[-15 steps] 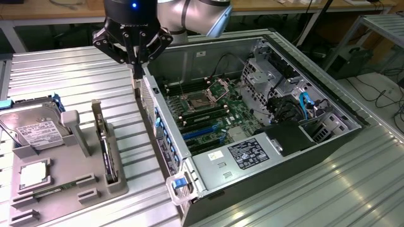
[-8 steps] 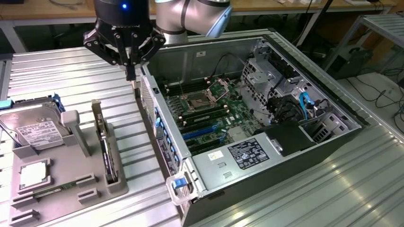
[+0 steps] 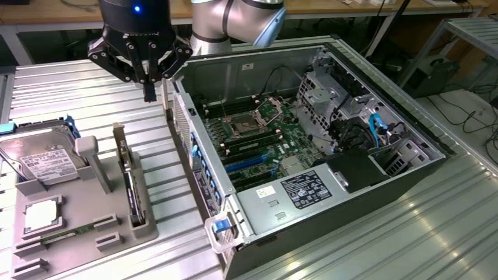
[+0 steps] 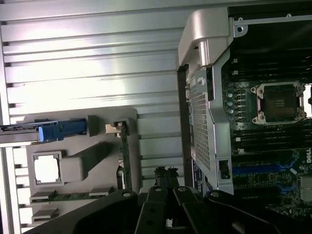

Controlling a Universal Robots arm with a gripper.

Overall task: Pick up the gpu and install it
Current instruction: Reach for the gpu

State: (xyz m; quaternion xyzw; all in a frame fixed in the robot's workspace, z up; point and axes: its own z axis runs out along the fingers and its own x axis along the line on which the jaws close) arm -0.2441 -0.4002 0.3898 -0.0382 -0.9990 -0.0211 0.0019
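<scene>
One end effector, fingers together, empty, gpu in holder nearby

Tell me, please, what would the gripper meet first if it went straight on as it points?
The gripper points down, so probably the ribbed metal table, between the grey tray and the computer case; depth is unclear.
</scene>
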